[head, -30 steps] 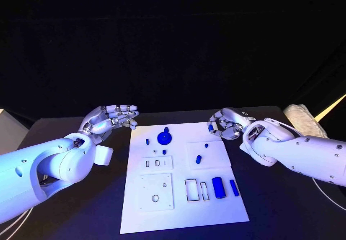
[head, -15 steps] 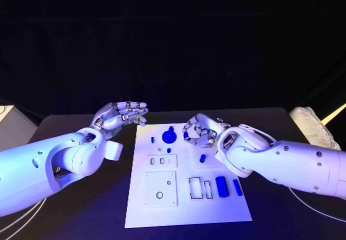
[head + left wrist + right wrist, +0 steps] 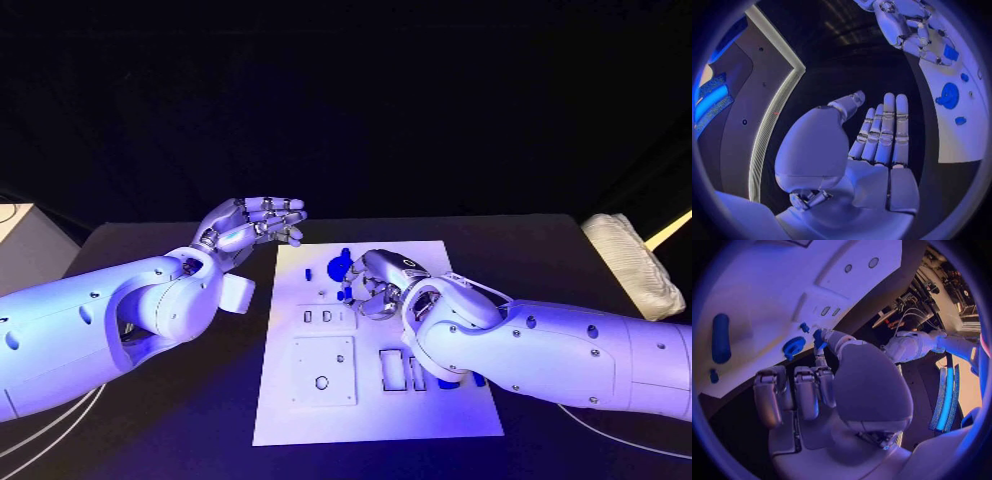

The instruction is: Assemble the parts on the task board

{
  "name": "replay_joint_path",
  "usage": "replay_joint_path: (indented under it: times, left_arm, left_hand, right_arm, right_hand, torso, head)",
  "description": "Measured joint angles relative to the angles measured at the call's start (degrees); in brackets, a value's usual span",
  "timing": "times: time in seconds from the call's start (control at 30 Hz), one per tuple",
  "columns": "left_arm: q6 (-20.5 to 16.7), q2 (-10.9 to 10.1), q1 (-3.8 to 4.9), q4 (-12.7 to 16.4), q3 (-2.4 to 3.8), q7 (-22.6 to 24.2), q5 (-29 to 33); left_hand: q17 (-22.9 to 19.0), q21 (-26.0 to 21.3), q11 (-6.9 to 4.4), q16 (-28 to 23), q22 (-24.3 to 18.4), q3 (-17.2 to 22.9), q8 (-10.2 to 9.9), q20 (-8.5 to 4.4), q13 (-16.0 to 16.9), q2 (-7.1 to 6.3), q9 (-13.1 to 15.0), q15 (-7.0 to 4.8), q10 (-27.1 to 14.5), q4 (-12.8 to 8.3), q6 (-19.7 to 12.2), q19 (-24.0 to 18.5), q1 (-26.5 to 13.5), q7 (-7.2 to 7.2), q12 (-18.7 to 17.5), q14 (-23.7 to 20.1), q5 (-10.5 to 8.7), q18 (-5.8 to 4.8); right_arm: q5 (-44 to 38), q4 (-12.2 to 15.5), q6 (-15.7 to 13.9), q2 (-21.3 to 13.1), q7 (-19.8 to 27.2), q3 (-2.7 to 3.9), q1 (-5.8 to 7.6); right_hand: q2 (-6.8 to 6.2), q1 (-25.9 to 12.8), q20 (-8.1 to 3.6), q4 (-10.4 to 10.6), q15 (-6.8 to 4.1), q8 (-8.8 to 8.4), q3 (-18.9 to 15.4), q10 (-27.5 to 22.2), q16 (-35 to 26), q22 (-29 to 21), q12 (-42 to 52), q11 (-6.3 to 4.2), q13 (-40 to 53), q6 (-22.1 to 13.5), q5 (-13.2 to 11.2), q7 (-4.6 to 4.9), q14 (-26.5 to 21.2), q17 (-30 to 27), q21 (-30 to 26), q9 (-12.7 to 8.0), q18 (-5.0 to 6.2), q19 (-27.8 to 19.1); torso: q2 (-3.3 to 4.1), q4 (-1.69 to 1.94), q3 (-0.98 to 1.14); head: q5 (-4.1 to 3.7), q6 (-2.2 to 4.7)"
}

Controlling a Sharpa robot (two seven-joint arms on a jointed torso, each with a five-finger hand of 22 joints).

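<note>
Silver fingers of the right hand (image 3: 378, 285) are being held curled above the middle of the white task board (image 3: 433, 420), with the white right arm reaching in across the board's near right part. In the right wrist view a small blue part (image 3: 819, 338) is being pinched between the thumb and a fingertip of this hand (image 3: 826, 385), while the other fingers (image 3: 806, 390) are being kept bent inward beside it. Just beyond the pinched part, a blue round disc part (image 3: 793, 346) is lying on the board, and a smaller blue peg (image 3: 804, 327) is standing close by. Farther off from the hand, a long blue cylinder (image 3: 721, 337) is lying flat on the board.

The left hand (image 3: 257, 223) is being held raised off the table, just beside the board's far left corner, palm turned sideways and down. Its fingers (image 3: 886, 127) are being kept straight and close together, the thumb set apart, and nothing is being held in it. From the left wrist view, the blue disc (image 3: 949, 94) is seen lying on the board well beyond the fingertips, with the right hand (image 3: 907, 25) hovering near it.

On the board below the left hand, white plates with rectangular slots (image 3: 322, 317) are lying flat.
</note>
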Motion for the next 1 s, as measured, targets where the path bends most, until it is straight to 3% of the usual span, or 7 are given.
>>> replay_joint_path:
  times: [0.37,1.0]
  left_arm:
    - [0.1,0.1,0.0,0.1,-0.02,-0.2,0.0]
    - [0.3,-0.1,0.01,0.2,-0.02,-0.5,0.0]
  left_hand:
    - [0.0,0.0,0.0,0.0,0.0,0.0,0.0,0.0,0.0,0.0,0.0,0.0,0.0,0.0,0.0,0.0,0.0,0.0,0.0,0.0,0.0,0.0]
    - [0.0,0.0,0.0,0.0,0.0,0.0,0.0,-0.01,0.0,0.0,0.0,0.0,0.0,0.0,0.0,0.0,0.0,0.0,0.0,0.0,0.0,0.0]
  right_arm:
    - [-1.3,-1.1,0.0,2.5,-3.2,-0.18,-2.01]
    - [-2.6,-1.2,0.2,3.2,-4.8,-0.22,-2.65]
  right_hand:
    - [-0.12,-0.4,0.0,0.0,-0.06,0.01,0.0,0.0,0.0,0.0,0.0,0.0,0.0,0.0,0.0,-0.04,-0.1,0.0,0.0,0.0,0.0,0.0]
    - [-0.48,-0.8,0.0,0.0,-0.06,0.75,0.0,0.2,0.0,0.0,0.0,-0.21,0.0,0.0,0.2,-0.17,-0.1,0.0,0.0,0.0,0.0,0.0]
  torso:
    - [0.12,0.18,0.03]
    - [0.09,0.03,0.07]
  head:
    - [0.34,-0.59]
    - [1.02,-1.5]
